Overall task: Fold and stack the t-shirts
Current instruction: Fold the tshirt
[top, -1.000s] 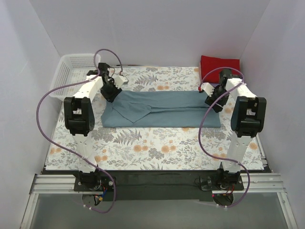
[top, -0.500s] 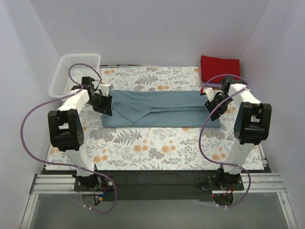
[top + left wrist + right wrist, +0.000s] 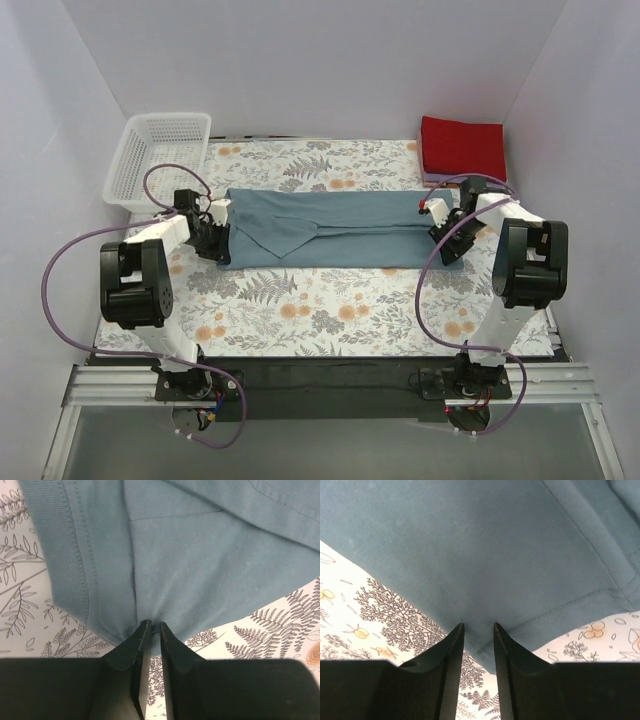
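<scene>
Left fingers (image 3: 127, 655) and right fingers (image 3: 447, 655) close in on the blue t-shirt (image 3: 340, 225); basket (image 3: 160, 150) and red t-shirt (image 3: 462, 145) lie behind.

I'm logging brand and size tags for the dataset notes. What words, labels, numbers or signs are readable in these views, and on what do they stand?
No text can be read in any view.
The blue t-shirt shows only plain cloth and stitched hems, with no tag or print.
The red folded t-shirt, the white basket and the floral tablecloth carry no lettering, only a plant pattern on the cloth.
</scene>
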Controlling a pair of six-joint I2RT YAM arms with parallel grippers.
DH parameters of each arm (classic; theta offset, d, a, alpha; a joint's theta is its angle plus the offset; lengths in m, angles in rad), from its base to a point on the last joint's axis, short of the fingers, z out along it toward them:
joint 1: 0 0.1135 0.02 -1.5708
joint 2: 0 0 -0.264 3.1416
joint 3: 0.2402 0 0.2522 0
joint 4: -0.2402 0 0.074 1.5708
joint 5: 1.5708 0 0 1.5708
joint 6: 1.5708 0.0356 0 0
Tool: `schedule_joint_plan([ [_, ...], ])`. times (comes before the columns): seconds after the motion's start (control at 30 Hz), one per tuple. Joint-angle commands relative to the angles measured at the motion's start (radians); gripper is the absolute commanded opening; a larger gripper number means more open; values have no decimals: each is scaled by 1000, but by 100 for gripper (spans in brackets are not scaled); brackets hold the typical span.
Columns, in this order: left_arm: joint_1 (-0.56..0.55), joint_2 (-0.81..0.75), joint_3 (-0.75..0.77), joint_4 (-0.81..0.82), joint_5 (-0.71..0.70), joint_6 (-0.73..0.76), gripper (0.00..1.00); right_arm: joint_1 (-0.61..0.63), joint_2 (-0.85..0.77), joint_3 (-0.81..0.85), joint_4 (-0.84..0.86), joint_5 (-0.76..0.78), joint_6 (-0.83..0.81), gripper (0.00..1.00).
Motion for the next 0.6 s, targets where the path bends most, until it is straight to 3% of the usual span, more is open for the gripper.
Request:
schedule_joint_plan([
  [0.0, -2, -39, -110, -20, -96, 17, 11, -6, 1, -118, 2, 92, -7, 34],
  [0.23, -2, -274, -196, -147, -16, 69, 8, -32, -200, -258, -27, 120, -71, 34],
  [0.4, -12, -467, -123, -164, 171, 112, 27, -11, -306, -87, -226, -192, -61, 42],
  [0.43, -93, -490, -101, -145, 208, 101, 33, 20, -317, -44, -228, -250, -18, 43],
  [0.47, -94, -493, -101, -144, 197, 101, 33, 37, -318, -43, -228, -250, 6, 43],
  [0.57, -250, -465, -92, -51, 49, 25, 36, 103, -291, 13, -213, -327, 75, 43],
])
